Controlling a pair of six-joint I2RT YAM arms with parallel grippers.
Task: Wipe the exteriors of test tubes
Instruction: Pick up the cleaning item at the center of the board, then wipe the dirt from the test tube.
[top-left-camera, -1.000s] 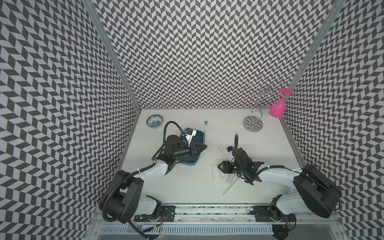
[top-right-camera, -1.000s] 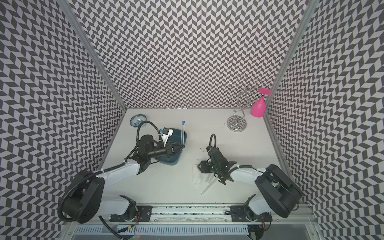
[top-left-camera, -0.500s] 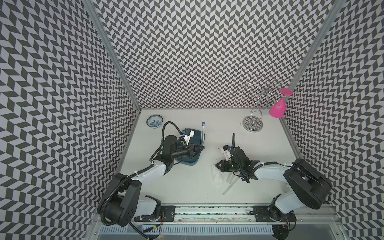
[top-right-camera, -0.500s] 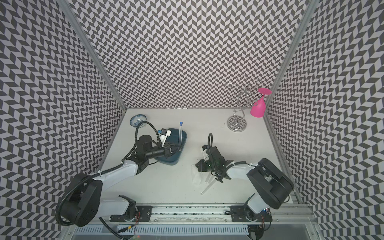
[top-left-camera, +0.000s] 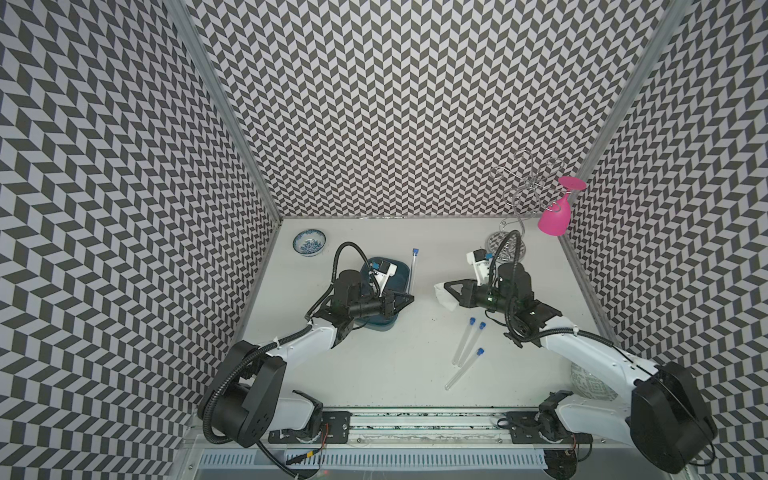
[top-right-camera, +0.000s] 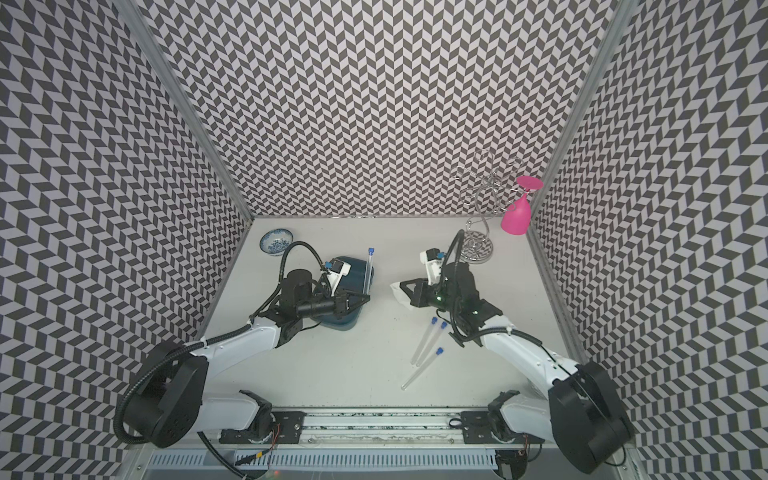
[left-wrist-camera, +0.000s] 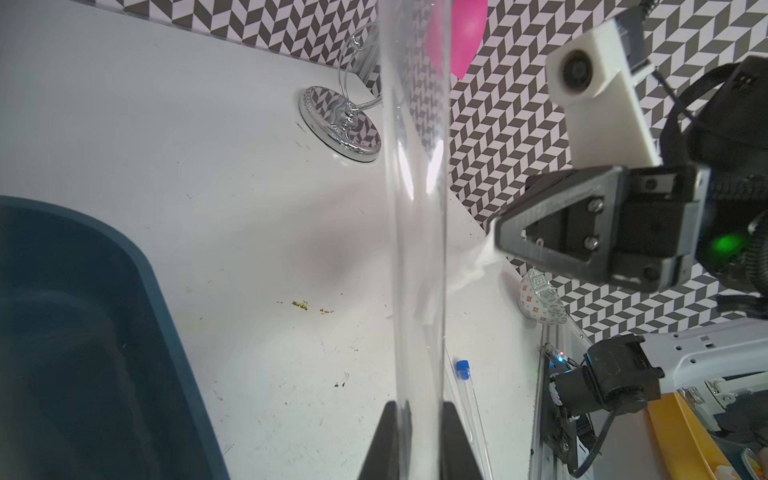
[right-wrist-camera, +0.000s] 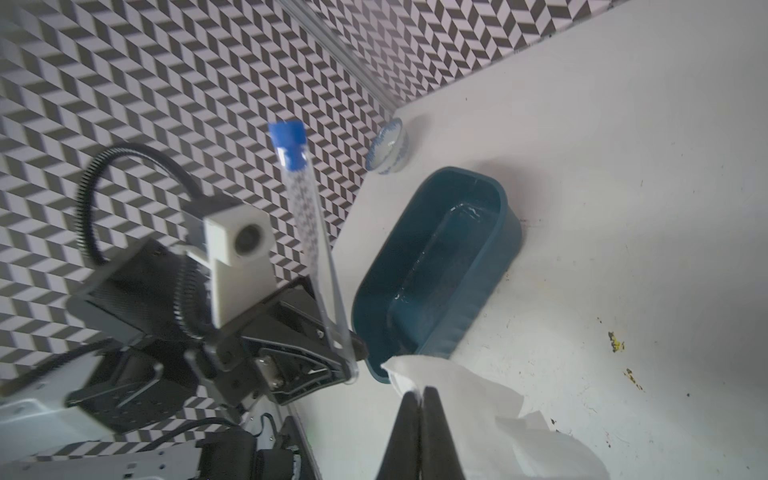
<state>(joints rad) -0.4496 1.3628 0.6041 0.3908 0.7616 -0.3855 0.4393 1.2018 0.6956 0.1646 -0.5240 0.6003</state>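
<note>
Our left gripper clamps one test tube by its bottom end, cap up, beside the blue tub; our right gripper pinches the white wipe; three other tubes lie flat on the table

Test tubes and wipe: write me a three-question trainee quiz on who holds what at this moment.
1. True or false: the left gripper is shut on an upright test tube.
2. How many test tubes lie loose on the table?
3. The right gripper holds: A a tube, B the white wipe, C nothing.
Key: 1 true; 2 three; 3 B.
</note>
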